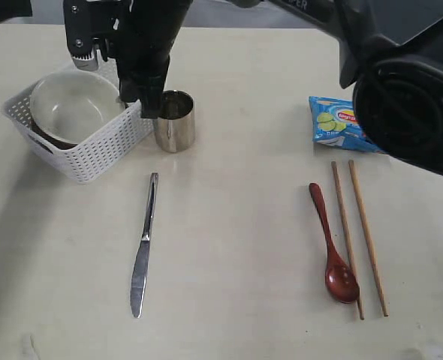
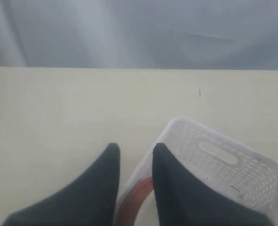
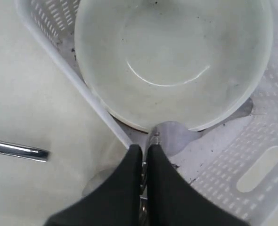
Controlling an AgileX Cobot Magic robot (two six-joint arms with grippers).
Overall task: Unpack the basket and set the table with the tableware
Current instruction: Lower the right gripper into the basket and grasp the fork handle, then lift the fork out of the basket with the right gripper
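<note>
Our exterior camera looks steeply down on the whole desk (image 1: 236,150) from well above. The left wrist camera sits low behind the left pincer (image 2: 135,153), facing almost level across the desk to a grey backdrop (image 2: 139,28), with a corner of the basket (image 2: 233,160) just beyond it. The right wrist camera looks straight down past the right pincer (image 3: 143,151), very near the bowl (image 3: 172,56) ahead of it; we find that basket in all three views.

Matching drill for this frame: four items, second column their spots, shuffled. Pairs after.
1 cream round bowl
2 shiny steel cup
3 red-brown wooden spoon
4 blue snack packet

A beside the two wooden chopsticks
B inside the white perforated plastic basket
C above the chopsticks in the exterior view
D upright on the pale table, outside the basket

Pairs: 1-B, 2-D, 3-A, 4-C
</note>
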